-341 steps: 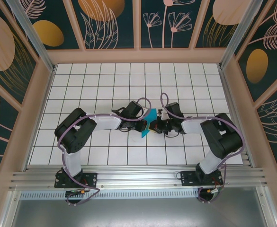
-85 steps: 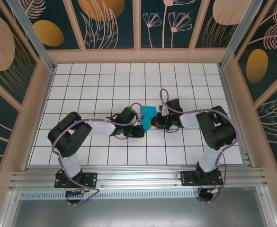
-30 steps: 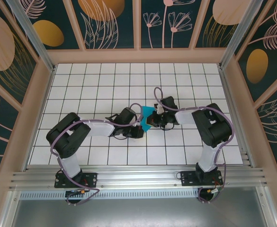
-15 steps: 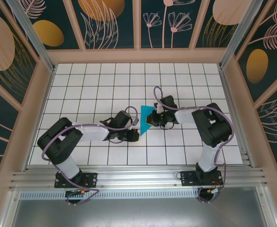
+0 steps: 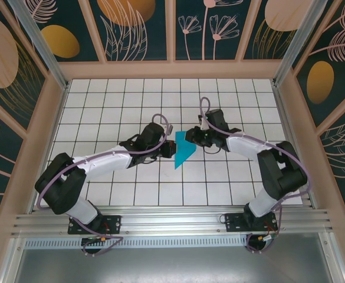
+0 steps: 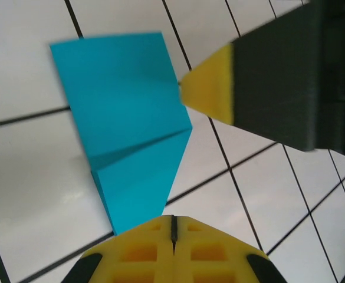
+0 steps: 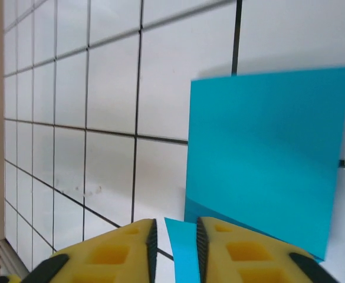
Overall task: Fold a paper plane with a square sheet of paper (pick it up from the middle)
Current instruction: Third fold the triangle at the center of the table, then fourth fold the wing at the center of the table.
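Left arm (image 5: 101, 162) lies stretched low across the tiled table (image 5: 137, 106) and reaches the paper sheet (image 5: 184, 153) from its left. The left gripper (image 5: 168, 148) sits at the sheet's left edge, its pads nearly closed with nothing seen between them.

Right arm (image 5: 243, 144) bends in from the sheet's right, and the right gripper (image 5: 190, 137) sits over the sheet's far right corner. In its wrist view I see the jaws a narrow gap apart with a teal strip showing in the gap. I cannot tell whether the pads touch it.

The sheet lies between both grippers, folded, with one diagonal crease, tapering to a point on its near side. Open tiles surround it on every side, and the enclosure walls (image 5: 290, 118) stand well apart from it.

In the left wrist view the sheet's point ends behind the left fingertips.
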Controlling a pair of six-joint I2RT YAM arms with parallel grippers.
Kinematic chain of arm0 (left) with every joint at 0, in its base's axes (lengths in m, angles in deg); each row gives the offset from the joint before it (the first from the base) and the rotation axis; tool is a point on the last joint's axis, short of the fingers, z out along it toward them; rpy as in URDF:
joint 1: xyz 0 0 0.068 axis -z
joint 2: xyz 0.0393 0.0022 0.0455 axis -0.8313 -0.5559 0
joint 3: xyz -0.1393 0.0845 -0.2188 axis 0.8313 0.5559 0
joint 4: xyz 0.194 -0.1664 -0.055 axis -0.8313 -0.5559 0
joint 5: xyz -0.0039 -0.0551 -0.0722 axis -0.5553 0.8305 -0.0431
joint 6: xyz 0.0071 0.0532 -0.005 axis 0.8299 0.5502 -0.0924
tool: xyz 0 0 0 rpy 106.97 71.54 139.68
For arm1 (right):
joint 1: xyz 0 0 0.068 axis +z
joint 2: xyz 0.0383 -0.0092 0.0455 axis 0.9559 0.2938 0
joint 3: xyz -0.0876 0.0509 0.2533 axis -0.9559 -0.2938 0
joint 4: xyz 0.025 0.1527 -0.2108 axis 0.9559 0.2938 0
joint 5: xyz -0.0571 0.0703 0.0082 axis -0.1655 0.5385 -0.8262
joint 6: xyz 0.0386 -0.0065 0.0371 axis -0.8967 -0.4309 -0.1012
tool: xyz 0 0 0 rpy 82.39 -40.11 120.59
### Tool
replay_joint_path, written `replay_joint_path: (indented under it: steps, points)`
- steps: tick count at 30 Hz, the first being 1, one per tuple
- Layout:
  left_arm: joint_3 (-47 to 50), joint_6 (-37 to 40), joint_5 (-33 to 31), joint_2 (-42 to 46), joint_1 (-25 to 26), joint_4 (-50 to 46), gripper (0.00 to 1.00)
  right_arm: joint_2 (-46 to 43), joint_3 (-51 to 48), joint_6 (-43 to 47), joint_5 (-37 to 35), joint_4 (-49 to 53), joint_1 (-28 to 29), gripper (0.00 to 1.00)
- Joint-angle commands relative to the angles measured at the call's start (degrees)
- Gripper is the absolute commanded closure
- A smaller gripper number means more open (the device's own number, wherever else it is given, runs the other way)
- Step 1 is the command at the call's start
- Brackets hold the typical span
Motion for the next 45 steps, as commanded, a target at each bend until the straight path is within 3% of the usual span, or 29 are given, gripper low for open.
replay_joint_path:
  steps: [1,9,18,24,29,37,45]
  points:
    - [-3.67,-1.03,-1.9,-2.67,-0.29,-0.4,0.95,-5.03,-2.82,0.46,-5.0,1.37,-1.79,0.68]
    - [-5.84,-2.35,-3.98,-5.6,-0.29,1.68,0.95,-16.32,-9.46,-0.85,-9.22,0.0,-6.07,0.46]
    - [-9.05,-3.53,-4.71,-10.54,-0.28,1.1,0.94,-23.26,-11.36,-1.44,-9.22,-2.34,-7.48,0.29]
    - [-10.86,-3.54,-4.03,-13.51,-0.28,-0.09,0.92,-22.91,-11.74,-3.61,-10.23,-1.24,-9.35,0.28]
    - [-11.64,-3.65,-3.39,-15.33,-0.28,-0.66,0.93,-21.95,-14.64,-5.06,-2.48,-5.03,-13.1,0.28]
    - [-12.09,-3.36,-3.56,-17.72,-0.28,-1.79,0.94,-14.99,-16.34,-5.18,6.48,-8.12,-12.86,0.31]
    - [-11.62,-2.67,-2.61,-18.35,-0.28,-2.17,0.94,-5.99,-14.69,-5.44,10.72,-9.8,-10.05,0.35]
